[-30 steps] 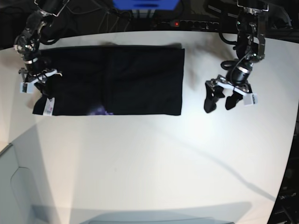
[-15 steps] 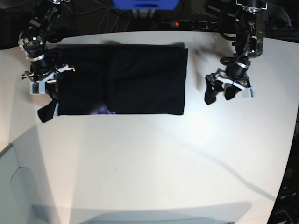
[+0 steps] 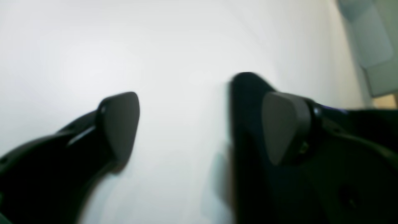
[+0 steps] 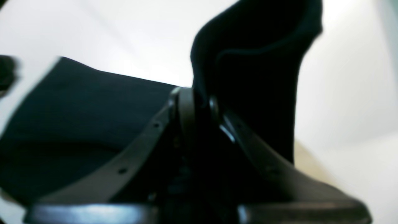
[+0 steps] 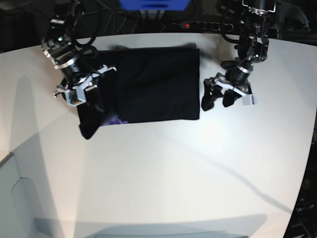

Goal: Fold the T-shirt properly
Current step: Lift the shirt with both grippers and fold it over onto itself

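T-shirt (image 5: 156, 84): lies flat on the table (image 5: 173, 173), far side, left of centre.
Right gripper (image 5: 83, 93): at the shirt's left end, a fold of cloth pinched and lifted.
Left gripper (image 5: 216, 98): just beside the shirt's right edge, above the table.

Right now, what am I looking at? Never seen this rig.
A two-armed robot at a white table, folding a black T-shirt. The base view looks down from above; the two blurry close-ups come from cameras on the wrists. The robot's right hand, on that view's left, is shut on the T-shirt's edge and lifts a flap of cloth. The left hand is open and empty, just beside the shirt's other edge. Nothing else lies on the table.
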